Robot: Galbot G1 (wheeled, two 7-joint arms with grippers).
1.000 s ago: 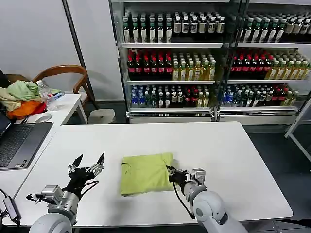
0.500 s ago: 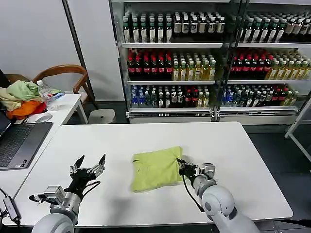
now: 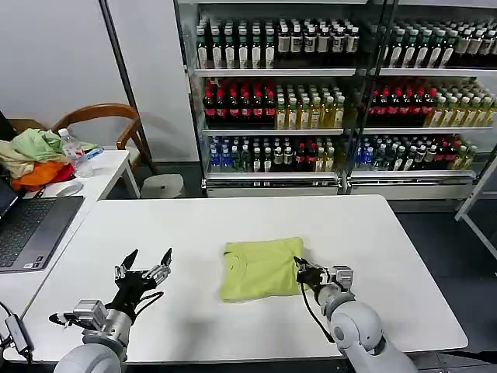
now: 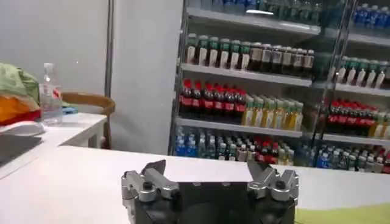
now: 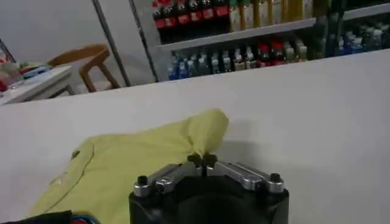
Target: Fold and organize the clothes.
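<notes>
T-shirt (image 3: 261, 267), lime green and folded, lies near the middle of my white table (image 3: 233, 221). My right gripper (image 3: 300, 271) is clenched on its right edge, the cloth bunched between the tips. My left gripper (image 3: 144, 265) hovers released, well apart at near left.
</notes>
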